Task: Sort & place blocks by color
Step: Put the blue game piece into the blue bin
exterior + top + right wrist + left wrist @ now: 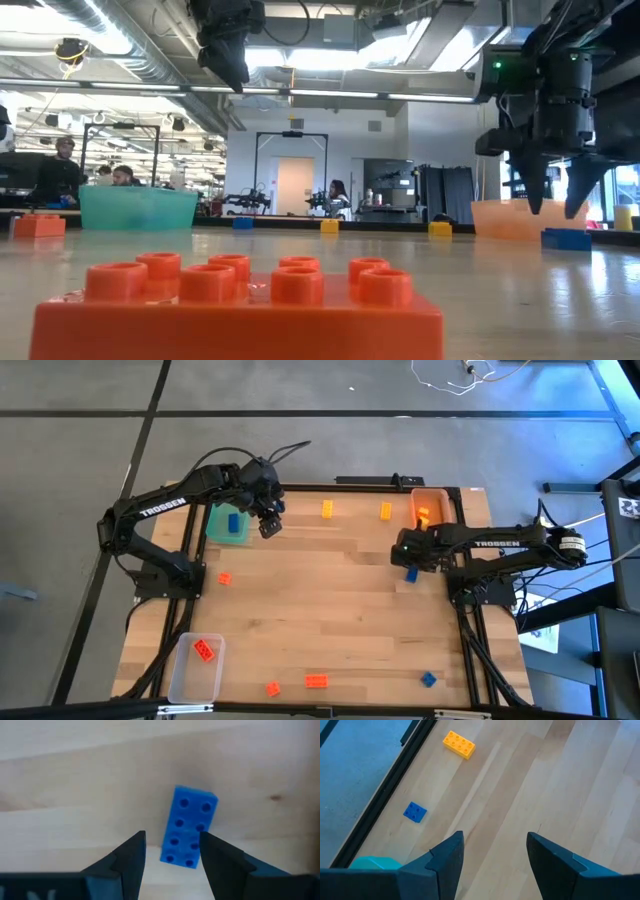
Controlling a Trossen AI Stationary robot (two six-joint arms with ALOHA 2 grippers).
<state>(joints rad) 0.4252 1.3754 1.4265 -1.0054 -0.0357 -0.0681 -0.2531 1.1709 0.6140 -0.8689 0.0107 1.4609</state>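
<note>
My right gripper point(172, 855) is open and hovers just above a blue two-by-four block point(189, 827) lying flat on the wood near the table's right side point(411, 573). In the low view its fingertips point(553, 195) stand clear above the block point(567, 238). My left gripper point(495, 855) is open and raised beside the green tray point(228, 525), which holds a blue block. Ahead of it lie a yellow block point(459, 744) and a small blue block point(414, 812). Loose on the table are yellow blocks point(327, 509) point(385, 511), red-orange blocks point(225, 578) point(316, 681) point(272, 688) and a blue block point(428, 679).
An orange tray point(430, 507) with yellow-orange blocks stands at the far right corner, close behind my right gripper. A clear tray point(195, 665) with a red block sits at the near left corner. Bare wood spreads across the table's middle. People show in the room beyond the table.
</note>
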